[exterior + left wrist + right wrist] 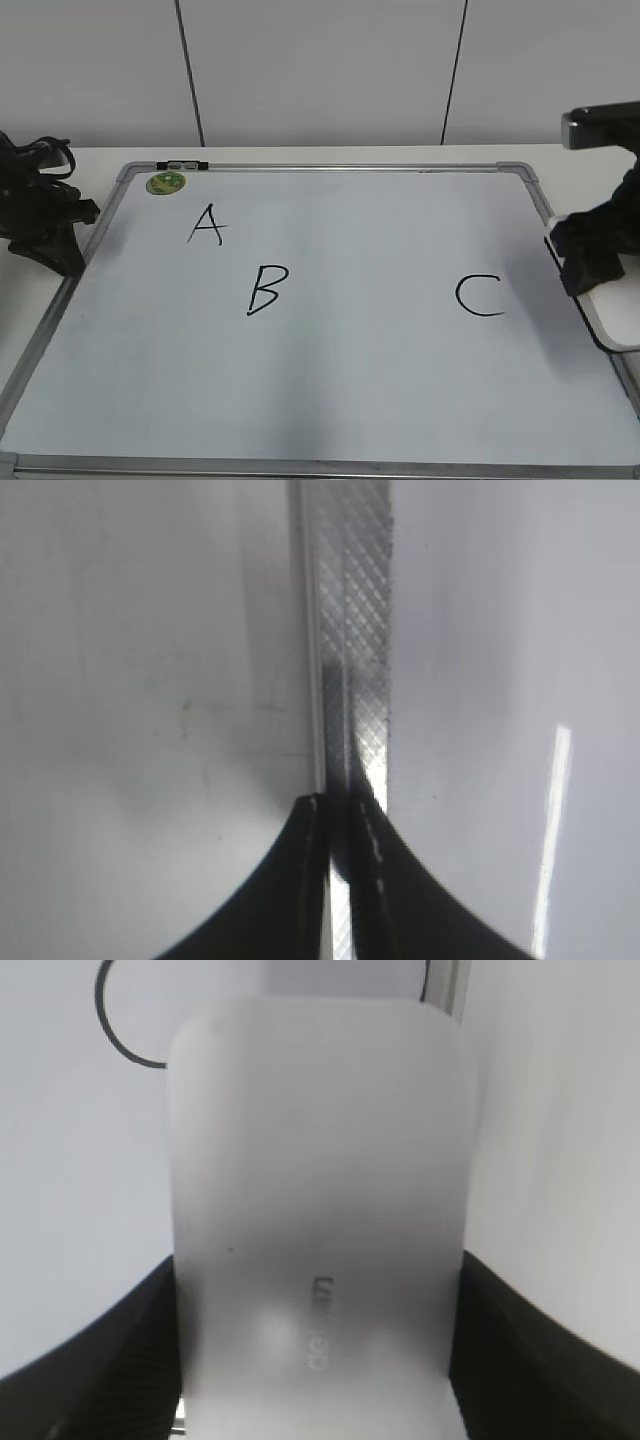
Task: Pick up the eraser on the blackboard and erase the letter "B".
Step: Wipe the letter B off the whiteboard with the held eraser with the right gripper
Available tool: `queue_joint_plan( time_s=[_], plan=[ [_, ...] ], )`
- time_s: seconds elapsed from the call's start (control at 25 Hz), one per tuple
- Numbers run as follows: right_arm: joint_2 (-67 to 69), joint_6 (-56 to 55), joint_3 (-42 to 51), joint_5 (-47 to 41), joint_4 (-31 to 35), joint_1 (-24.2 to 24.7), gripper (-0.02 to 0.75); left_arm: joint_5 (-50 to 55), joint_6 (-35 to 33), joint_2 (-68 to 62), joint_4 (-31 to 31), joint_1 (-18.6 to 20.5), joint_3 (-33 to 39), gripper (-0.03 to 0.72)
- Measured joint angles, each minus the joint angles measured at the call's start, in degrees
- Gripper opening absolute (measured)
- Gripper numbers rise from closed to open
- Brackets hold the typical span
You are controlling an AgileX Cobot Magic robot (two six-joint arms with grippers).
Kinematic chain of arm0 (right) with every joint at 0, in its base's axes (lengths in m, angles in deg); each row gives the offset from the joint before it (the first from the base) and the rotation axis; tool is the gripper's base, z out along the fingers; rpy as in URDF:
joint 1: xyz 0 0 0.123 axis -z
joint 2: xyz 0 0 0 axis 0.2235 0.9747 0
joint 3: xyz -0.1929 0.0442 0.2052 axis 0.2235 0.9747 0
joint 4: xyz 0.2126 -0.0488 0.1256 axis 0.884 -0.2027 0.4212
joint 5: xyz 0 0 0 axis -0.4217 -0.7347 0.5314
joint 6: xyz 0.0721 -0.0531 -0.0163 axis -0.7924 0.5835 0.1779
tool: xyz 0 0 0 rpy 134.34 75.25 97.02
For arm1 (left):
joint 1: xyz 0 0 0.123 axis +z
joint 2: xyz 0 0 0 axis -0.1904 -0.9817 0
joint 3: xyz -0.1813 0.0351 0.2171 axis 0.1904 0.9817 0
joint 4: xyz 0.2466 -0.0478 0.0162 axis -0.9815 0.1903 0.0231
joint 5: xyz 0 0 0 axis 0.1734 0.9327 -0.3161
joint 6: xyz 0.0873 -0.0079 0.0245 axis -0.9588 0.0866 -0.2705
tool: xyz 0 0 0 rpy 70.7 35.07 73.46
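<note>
The blackboard (350, 390) is a white board with a silver frame, lying flat. The black letter "B" (268, 289) is left of its middle. The white eraser (618, 315) lies at the board's right edge. In the right wrist view the eraser (320, 1140) fills the space between the jaws. My right gripper (585, 275) (318, 1270) is shut on the eraser's two long sides, far right of the "B". My left gripper (72, 262) (345, 805) is shut and empty over the board's left frame.
A black "A" (206, 225) is above and left of the "B". A black "C" (479, 295) is near the eraser, and part of it shows in the right wrist view (110, 1030). A round green sticker (166, 183) and a small black clip (182, 164) are at the top left corner.
</note>
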Motion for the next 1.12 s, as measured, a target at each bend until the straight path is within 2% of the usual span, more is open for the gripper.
queue_joint_plan(
  time_s=[0.28,0.56,0.84,1.12],
  plan=[
    [2.6,0.7,-11.2,-6.9,0.3,-7.7,0.545,0.0,0.0,0.0,0.1,0.0,0.0,0.011],
    [13.2,1.1,-23.4,-10.3,2.3,-16.7,0.545,0.1,0.0,0.0,0.3,0.0,0.0,0.011],
    [27.2,3.8,-39.4,-16.2,3.4,-21.5,0.545,0.2,0.0,-0.1,1.2,0.0,0.0,0.011],
    [39.9,5.3,-54.2,-17.2,4.4,-23.2,0.545,0.3,0.0,-0.1,1.4,0.0,0.0,0.011]
  ],
)
